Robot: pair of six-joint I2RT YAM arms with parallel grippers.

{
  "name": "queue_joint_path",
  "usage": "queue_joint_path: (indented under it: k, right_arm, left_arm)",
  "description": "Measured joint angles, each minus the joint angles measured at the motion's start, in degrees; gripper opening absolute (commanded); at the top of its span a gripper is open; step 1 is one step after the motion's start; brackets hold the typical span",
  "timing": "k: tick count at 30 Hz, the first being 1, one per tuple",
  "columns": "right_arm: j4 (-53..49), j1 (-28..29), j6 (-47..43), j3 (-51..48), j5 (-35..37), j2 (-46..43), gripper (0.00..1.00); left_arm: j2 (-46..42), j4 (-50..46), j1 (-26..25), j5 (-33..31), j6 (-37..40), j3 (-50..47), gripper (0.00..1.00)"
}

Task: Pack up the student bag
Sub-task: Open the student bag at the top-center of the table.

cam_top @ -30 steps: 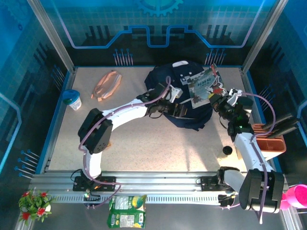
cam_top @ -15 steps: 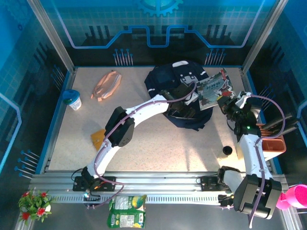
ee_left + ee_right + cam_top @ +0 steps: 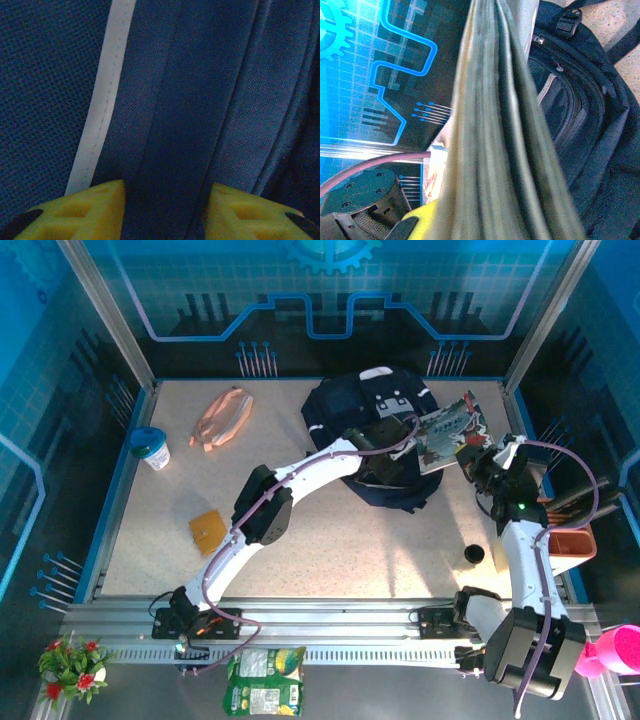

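Left claw [image 3: 165, 212] is straddling a fold of the student bag [image 3: 337, 412] at far centre, grip unclear, while the right claw [image 3: 478, 455] is clamping a book [image 3: 448, 428] just right of it, nothing visibly packed yet

At twelve o'clock lay the student bag [image 3: 335, 415], left gripper [image 3: 392, 462] on it; at two, right gripper [image 3: 470, 454] gripped a book [image 3: 448, 428].
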Motion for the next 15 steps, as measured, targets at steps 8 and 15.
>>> queue_joint_path:
  k: [8,15]
  right_arm:
    - [-5.38,-0.33,-2.40,2.84,2.19,-2.27,0.00]
    - [-12.66,-0.63,-6.14,6.64,7.15,-5.70,0.00]
  left_arm:
    - [0.00,-0.02,-0.46,-1.22,-0.37,0.63,0.00]
    - [-1.90,0.61,0.48,0.20,-2.16,-0.59,0.00]
